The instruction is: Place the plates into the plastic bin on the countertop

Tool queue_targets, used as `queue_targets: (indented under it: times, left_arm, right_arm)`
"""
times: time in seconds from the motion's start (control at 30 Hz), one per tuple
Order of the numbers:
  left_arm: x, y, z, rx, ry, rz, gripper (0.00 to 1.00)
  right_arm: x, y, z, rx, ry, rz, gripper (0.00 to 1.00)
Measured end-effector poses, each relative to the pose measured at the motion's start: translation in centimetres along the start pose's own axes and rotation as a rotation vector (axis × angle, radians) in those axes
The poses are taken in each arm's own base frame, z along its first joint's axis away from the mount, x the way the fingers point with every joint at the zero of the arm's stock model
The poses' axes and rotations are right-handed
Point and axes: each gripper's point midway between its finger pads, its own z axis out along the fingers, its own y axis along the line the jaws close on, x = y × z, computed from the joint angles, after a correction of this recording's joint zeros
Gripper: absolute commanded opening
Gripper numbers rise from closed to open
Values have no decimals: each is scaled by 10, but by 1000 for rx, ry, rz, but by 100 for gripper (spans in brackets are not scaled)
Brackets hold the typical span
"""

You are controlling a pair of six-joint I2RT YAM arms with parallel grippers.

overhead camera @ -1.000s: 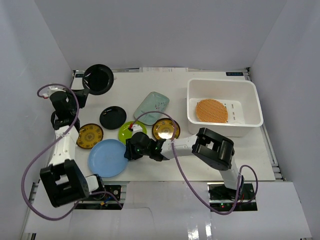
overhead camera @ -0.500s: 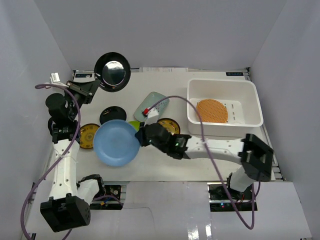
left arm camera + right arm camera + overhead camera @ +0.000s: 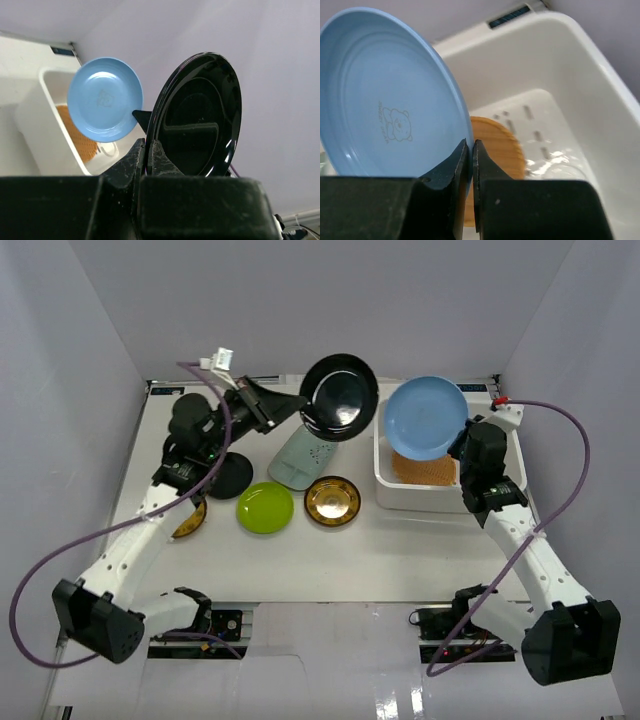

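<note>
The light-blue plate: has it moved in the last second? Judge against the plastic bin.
Yes. The light-blue plate went right and up in the top view, from well left of the plastic bin to over its left part, pinched by the right gripper.

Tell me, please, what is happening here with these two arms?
The right gripper holds the light-blue plate by its rim over the plastic bin, where a woven tan plate lies. The left gripper holds a glossy black plate in the air, left of the bin. A lime-green plate, a gold-centred plate and a grey-green dish lie on the countertop.
</note>
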Motion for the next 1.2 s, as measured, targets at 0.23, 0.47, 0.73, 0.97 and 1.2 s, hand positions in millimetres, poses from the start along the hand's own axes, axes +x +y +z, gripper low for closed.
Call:
queue_targets:
  times: [0.23, 0.47, 0.73, 0.97, 1.2]
  left_arm:
    - [79, 26, 88, -77, 186, 20, 0]
    - [132, 67, 154, -215, 266, 73, 0]
    - [195, 117, 198, -345, 369, 95, 0]
    - [241, 134, 234, -362, 429, 107, 0]
    - [294, 167, 242, -409, 513, 110, 12]
  right_arm:
    - [64, -95, 23, 209, 227, -22, 8]
    - [76, -103, 28, 175, 291, 73, 73]
    - [20, -104, 5, 118, 159, 164, 60]
    - [-76, -67, -37, -46, -81, 206, 49]
    - [-76, -29, -53, -236, -41, 203, 56]
